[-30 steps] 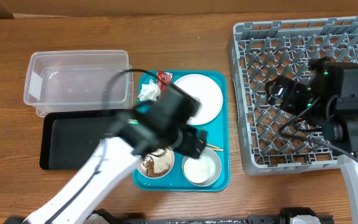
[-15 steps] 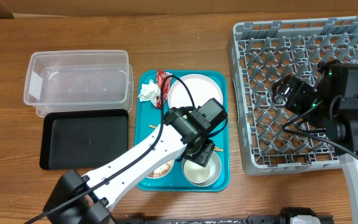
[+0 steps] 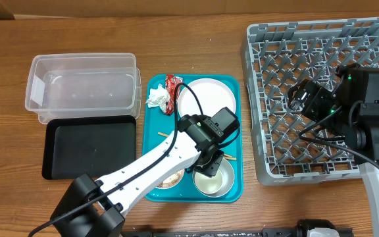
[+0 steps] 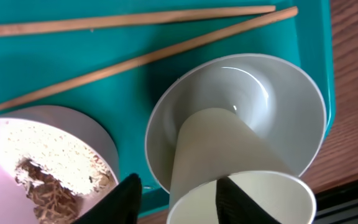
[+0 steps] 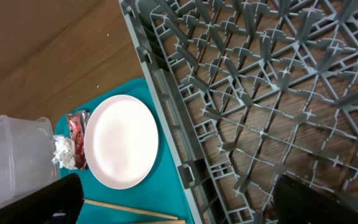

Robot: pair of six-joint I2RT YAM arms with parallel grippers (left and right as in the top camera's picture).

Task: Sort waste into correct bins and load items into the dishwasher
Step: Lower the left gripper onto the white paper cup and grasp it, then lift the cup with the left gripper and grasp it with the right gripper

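Currently the cup [image 4: 216,149] stands upright inside the empty bowl [image 4: 278,106] at the near right corner of the teal tray [image 4: 55,59], not yet lifted. Left jaws are down on it and part open. One finger [image 4: 129,193] sits just outside the cup wall and the other looks to be inside the mouth, so I read this as a rim pinch about to close, nothing held. The second bowl [image 4: 89,134] with the rice scraps [image 4: 42,186] is just beside; I can't tell if the bowls touch. Both chopsticks [image 4: 135,59] lie on the tray beyond the bowls. Plate [image 3: 206,99], tissue [image 3: 156,99] and red wrapper [image 3: 174,82] sit at the tray's far end. Clear tub [image 3: 81,89] and black tray [image 3: 87,151] are to the left on the desk [image 3: 176,39]. Right jaws are wide and empty, hanging over the dish rack [image 3: 308,66]. Risks as I see them: a one-wall pinch lets the cup tilt or slip on lift. If the cup is wedged, the bowl comes up with it and drops. Sideways drift knocks the scraps bowl and spills rice. The right arm is also over the rack, so a drop-off there could clash.
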